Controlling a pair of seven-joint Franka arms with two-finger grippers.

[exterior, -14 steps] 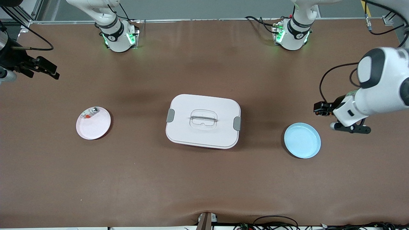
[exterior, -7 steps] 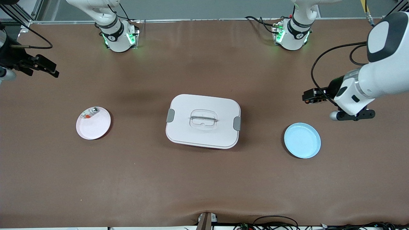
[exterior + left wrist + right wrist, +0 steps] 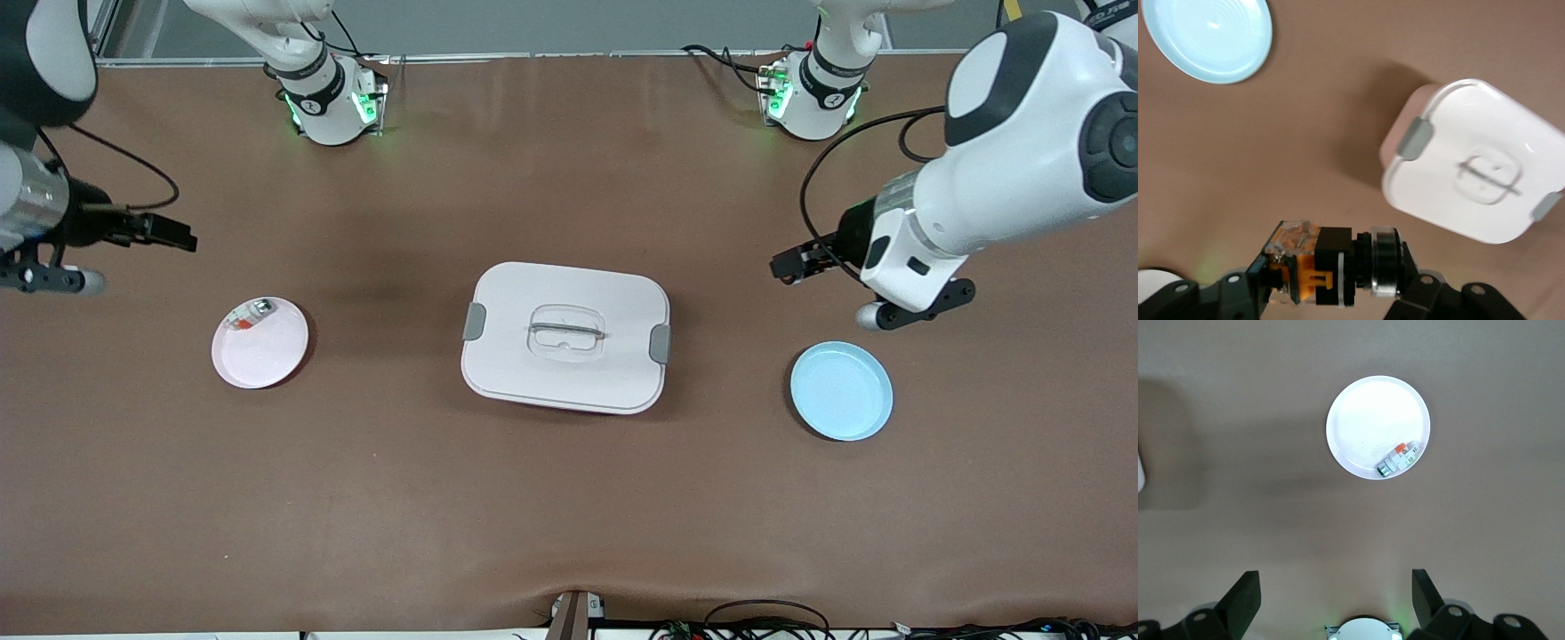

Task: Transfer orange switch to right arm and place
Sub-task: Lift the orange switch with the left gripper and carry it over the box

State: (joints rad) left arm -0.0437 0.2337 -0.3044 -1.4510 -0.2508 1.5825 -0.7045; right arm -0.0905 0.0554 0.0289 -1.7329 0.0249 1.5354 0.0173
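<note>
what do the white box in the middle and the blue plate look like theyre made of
White box: likely moulded plastic, smooth and semi-matte; rounded corners, grey clip latches and a clear recessed handle suggest it.
Blue plate: probably plastic or melamine, glossy; faint concentric rings and a soft highlight show in the left wrist view. Glazed ceramic can't be ruled out.

No text, label or number can be read anywhere.

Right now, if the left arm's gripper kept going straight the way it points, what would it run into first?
Probably nothing close by. The left gripper, shut on the orange switch, points across the table toward the right arm's end, passing above the table just past the white lidded box. Height is unclear, but it looks free.
</note>
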